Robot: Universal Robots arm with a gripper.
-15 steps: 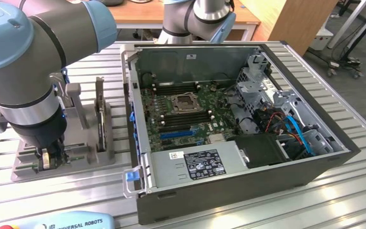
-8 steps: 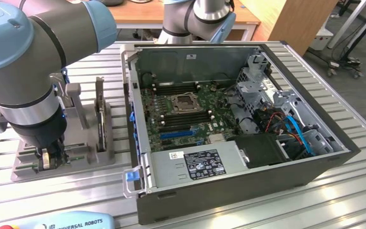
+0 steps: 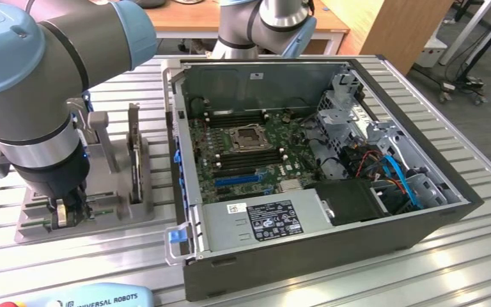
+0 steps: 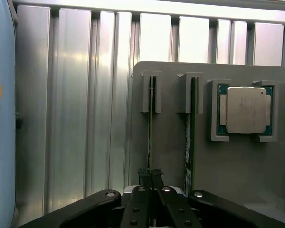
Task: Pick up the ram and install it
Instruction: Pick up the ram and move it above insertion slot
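Your claw [image 4: 151, 176] is down on the grey holder [image 4: 171, 142], jaws pinched narrow on the upper edge of the ram [image 4: 150, 128]. The ram stands on edge in its slot, not yet lifted out. A second stick [image 4: 190, 118] stands in the next slot just beside it, and the silver processor [image 4: 242, 109] lies in its pocket past that. In the exterior view, the holder sits on the slatted counter [image 3: 143, 262] at nine o'clock of the open computer case [image 3: 314, 249], with your arm [image 3: 41, 96] standing over it.
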